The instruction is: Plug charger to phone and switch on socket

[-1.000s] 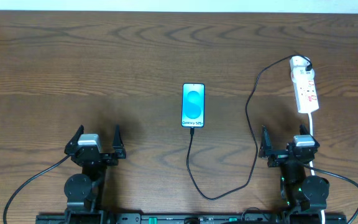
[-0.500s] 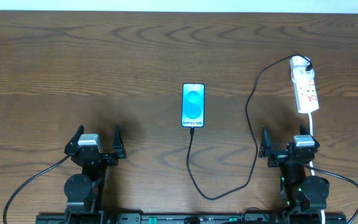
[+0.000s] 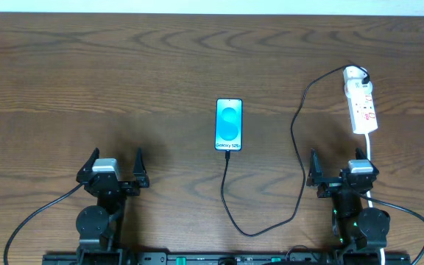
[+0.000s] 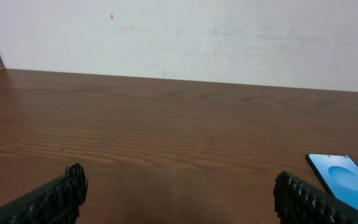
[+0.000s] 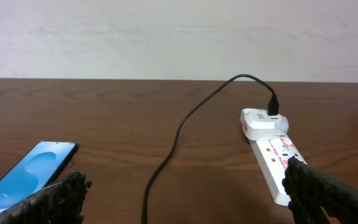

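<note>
Near the middle of the overhead view, on the dark brown wooden tabletop [image 3: 87, 73], lies the slim black-edged smartphone [image 3: 229, 124] with its bright blue-and-white screen up. We see the long thin black charger cable [image 3: 294, 129] meet its lower edge, drop toward the bottom of the frame, loop, and climb to the white adapter [image 3: 355, 73] seated at the top end of the small white power strip [image 3: 363, 107] with red switch marks in the upper right. We judge the first half of the task done: the plug tip looks seated in the smartphone, though it is too small to be sure. What is left, as we read it, is the socket switch; we cannot tell whether it is on or off.

The left claw [image 3: 115, 163] sits at the lower left, fingers spread wide with nothing between them. The smartphone is well apart from it, up and to the right, showing only as a corner at the lower right of the left wrist view. The right claw [image 3: 342, 171] sits at the lower right, likewise spread and empty. The power strip lies just above it in the overhead frame, near but not touching. In the right wrist view it lies ahead, toward the right of the frame, with the cable arching down the centre. We reckon the right claw is the better placed to reach the switch.
</note>
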{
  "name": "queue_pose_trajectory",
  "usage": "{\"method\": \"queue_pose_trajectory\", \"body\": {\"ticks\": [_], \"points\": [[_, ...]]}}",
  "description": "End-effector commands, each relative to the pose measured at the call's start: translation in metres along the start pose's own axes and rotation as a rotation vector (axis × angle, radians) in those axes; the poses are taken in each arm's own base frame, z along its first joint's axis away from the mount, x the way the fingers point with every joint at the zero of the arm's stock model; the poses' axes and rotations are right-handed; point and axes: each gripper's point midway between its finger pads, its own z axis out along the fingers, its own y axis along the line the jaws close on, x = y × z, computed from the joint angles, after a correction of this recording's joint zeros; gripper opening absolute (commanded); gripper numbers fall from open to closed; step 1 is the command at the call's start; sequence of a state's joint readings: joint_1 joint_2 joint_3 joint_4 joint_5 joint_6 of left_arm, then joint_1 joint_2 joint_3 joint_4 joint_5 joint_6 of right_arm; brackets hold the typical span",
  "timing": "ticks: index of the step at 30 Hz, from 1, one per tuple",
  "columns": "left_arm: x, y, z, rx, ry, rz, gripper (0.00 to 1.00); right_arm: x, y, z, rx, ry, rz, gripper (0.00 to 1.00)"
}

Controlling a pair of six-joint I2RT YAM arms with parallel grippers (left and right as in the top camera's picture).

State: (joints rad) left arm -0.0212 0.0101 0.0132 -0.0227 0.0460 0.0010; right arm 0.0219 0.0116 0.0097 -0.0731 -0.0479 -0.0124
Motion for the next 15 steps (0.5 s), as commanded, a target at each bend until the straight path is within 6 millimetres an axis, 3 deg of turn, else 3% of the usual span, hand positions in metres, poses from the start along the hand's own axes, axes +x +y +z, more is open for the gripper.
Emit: {"method": "queue_pose_trajectory", "body": {"ticks": [1,15], "points": [[0.0148,0.0076,0.0000,-0.040,0.050,0.015,0.98,0.0017,-0.0030,-0.0001,0.019,0.003,-0.011,0.99],[0.0148,0.0076,0.0000,-0.040,0.050,0.015,0.98,0.0012,-0.0041,-0.0001,0.026,0.001,0.004,0.99]]}}
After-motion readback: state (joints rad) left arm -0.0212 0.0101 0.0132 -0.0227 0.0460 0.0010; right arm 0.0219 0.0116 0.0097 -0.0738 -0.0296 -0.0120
